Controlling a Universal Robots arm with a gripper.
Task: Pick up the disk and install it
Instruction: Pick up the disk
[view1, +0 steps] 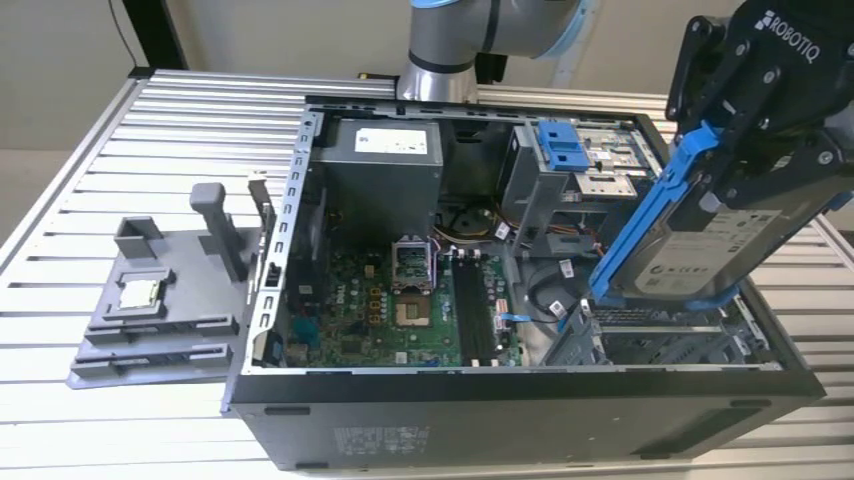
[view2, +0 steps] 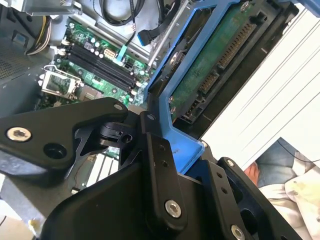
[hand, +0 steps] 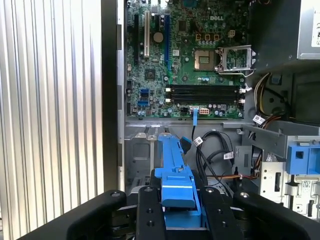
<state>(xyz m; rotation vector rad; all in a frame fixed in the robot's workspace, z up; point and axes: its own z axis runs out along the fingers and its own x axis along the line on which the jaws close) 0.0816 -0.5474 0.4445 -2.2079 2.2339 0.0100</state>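
My gripper is closed on the disk. In the first wrist view the two black fingers sit either side of the blue rail, clamped across the drive's narrow width.

The disk hangs tilted, label side facing the exterior camera and its lower end dipped toward the open drive cage at the case's corner, on the exterior view's right. I can't tell whether that lower edge touches the cage or is just above it. In the second wrist view the underside faces me, with the green circuit board and its connector exposed.

I judge it a stiff, dense little block, heavy for its size, so it won't bend, but it could swing or slip against smooth pads. The thin plastic rails are the soft part and may flex under the squeeze. The board and connector look fragile, so holding the long side edges, as now, seems the right grip.

Beyond it lie the motherboard, the bright-blue latch piece and the computer case. The processor chip rests on a grey fixture, well apart.
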